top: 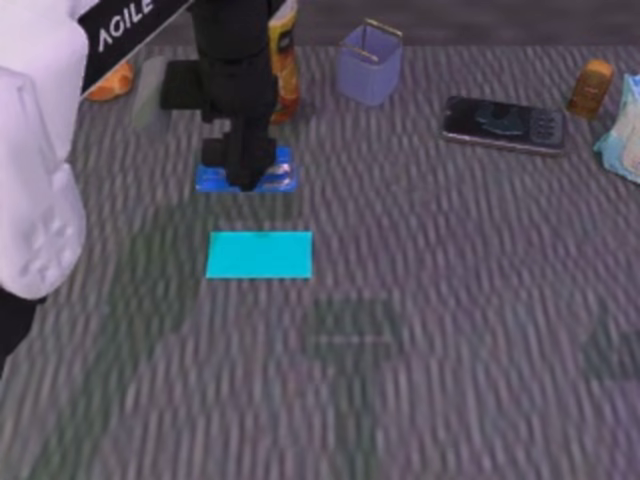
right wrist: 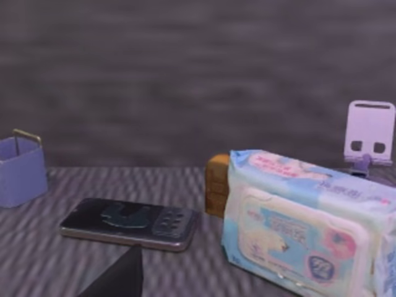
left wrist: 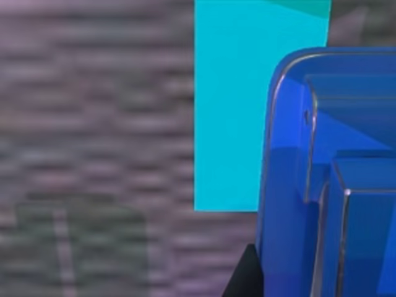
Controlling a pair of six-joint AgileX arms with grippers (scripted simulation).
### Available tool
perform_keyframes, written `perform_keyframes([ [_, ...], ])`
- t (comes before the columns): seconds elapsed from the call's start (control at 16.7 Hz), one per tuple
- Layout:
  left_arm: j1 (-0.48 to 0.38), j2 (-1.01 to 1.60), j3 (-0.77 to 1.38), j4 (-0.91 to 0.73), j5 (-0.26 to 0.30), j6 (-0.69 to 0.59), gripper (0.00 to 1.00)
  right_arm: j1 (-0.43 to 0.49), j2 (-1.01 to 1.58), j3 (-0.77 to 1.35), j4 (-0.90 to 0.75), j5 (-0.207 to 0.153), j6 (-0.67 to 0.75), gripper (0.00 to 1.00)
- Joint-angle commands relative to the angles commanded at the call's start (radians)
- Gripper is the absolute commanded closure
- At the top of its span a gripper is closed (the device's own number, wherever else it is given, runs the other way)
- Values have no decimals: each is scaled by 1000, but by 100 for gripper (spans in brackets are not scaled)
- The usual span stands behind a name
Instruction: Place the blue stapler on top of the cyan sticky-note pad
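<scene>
The blue stapler [top: 281, 180] is held above the grey mat left of centre, just behind the cyan sticky-note pad [top: 260, 254]. My left gripper [top: 245, 172] reaches straight down over the stapler's middle and hides it. In the left wrist view the stapler [left wrist: 328, 185] fills the near side, one dark fingertip [left wrist: 247, 278] presses against its flank, and the pad [left wrist: 247, 105] lies beyond it. The jaws stand shut on the stapler. My right arm is outside the top view; one fingertip [right wrist: 127, 272] shows in its wrist view, with nothing held.
A lavender cup [top: 369, 65] stands at the back. An orange can [top: 284, 60] is right behind my left arm. A dark phone [top: 505, 124], a brown bottle [top: 590, 88] and a wet-wipes pack [top: 622, 130] sit at the back right. A white stand [right wrist: 369, 133] rises behind the wipes.
</scene>
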Motion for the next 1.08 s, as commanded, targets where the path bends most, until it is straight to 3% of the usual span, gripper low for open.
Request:
perform_keyframes([
  [0.24,-6,-5,-43,40,0,7,100,0,0,0,0,0,0,0],
  [0.72,3,8,-368,378,0,4,100,0,0,0,0,0,0,0],
  [1.02,3,10,-381,390,0,3,100,0,0,0,0,0,0,0],
  [1.08,3,10,-381,390,0,3,92,0,0,0,0,0,0,0],
])
